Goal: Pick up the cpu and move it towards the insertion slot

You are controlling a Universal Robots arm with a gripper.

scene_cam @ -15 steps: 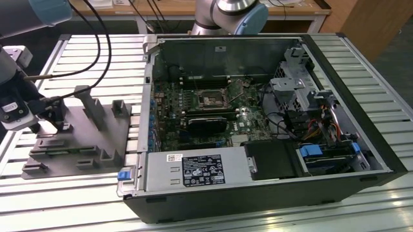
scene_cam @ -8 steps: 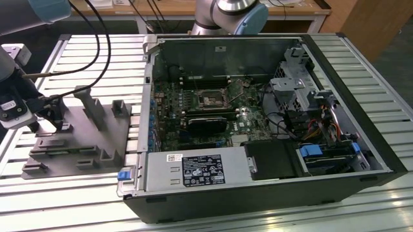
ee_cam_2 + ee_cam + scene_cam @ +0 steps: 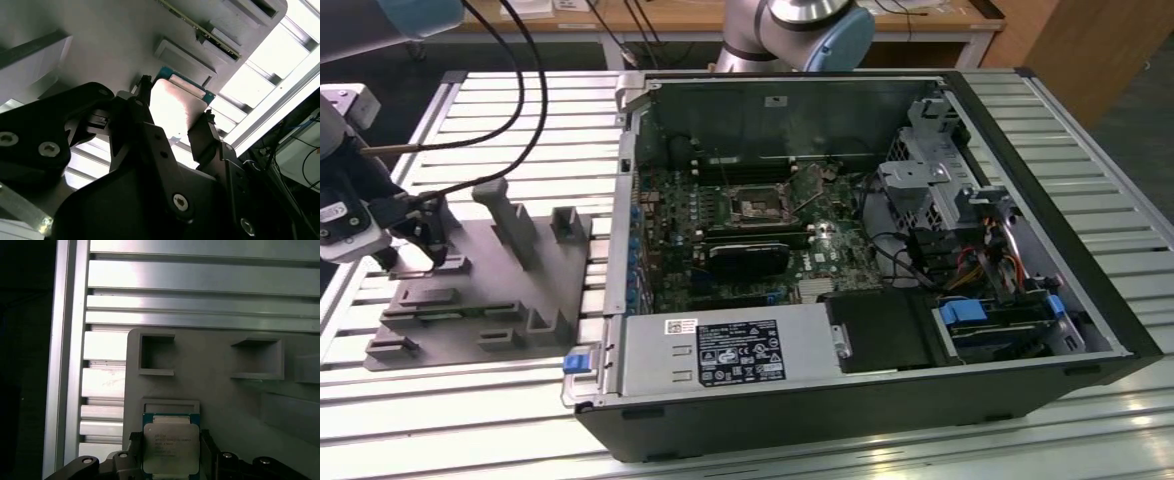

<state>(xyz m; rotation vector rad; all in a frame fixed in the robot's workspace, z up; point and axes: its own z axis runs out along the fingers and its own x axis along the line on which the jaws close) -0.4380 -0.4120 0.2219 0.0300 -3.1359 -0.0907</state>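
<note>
Black-fingered, pinches the cpu [image 3: 171, 450] by two opposite edges with the end effector [image 3: 171, 439], one finger pressed to each side in both wrist views. Holds it with the silvery-grey top showing and a green rim round it, at a shallow recess [image 3: 171, 406] of the grey plastic fixture [image 3: 467, 300]; cannot tell whether lifted clear of it. Works at the exterior view's left, over the slatted metal worktop [image 3: 467, 420]. Leaves the insertion slot [image 3: 758, 205] well apart, on the board inside the open computer case [image 3: 854, 410] to the exterior view's right of the fixture.
</note>
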